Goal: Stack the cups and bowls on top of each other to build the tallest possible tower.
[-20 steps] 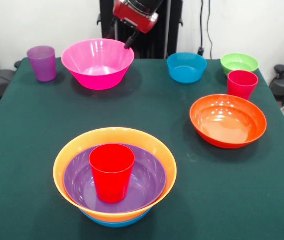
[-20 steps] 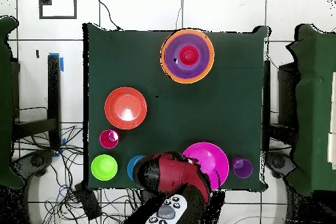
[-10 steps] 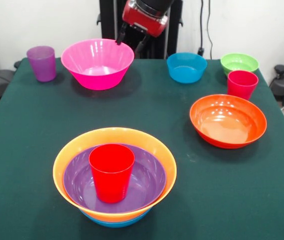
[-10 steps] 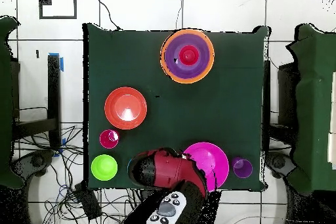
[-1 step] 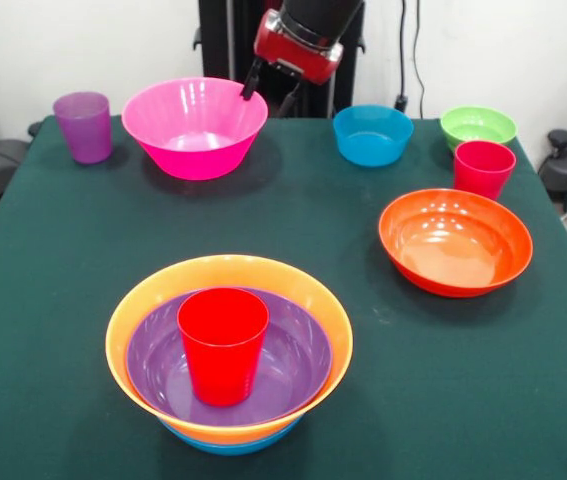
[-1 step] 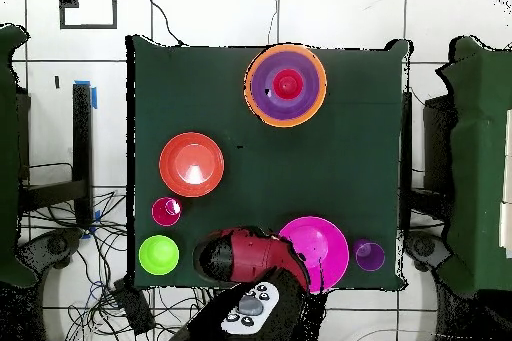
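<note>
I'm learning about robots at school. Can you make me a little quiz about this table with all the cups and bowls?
1. True or false: the red cup in the tower stands upright.
2. Which bowl is the gripper closest to? A) pink bowl B) green bowl C) red-orange bowl
3. Fill in: the purple cup stands beside the ____ bowl.

Key: 1 true. 2 A. 3 pink.
</note>
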You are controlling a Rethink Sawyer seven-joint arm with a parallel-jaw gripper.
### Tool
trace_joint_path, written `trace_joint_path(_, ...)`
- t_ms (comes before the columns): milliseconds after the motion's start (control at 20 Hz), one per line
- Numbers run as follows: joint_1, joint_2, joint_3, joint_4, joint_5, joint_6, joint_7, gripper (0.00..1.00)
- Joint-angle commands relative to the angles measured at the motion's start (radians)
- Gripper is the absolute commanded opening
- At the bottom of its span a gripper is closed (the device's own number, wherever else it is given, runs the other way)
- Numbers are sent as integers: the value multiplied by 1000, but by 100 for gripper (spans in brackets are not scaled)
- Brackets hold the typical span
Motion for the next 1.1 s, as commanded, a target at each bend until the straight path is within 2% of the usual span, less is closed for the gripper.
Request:
trace_joint_path(50,-3,102,104,-35,1,-99,157,100)
trace_joint_path(350,11,155,84,-64,-20,-132,131,100)
trace_joint_path(800,4,177,75,-82,-27,-192,117,100)
trace_joint_path(850,1,176,78,-82,-25,-200,117,0)
trace_joint_path(950,42,177,36,-107,-49,-185,86,0)
trace_joint_path(1100,66,142,3,-101,-37,-125,85,0)
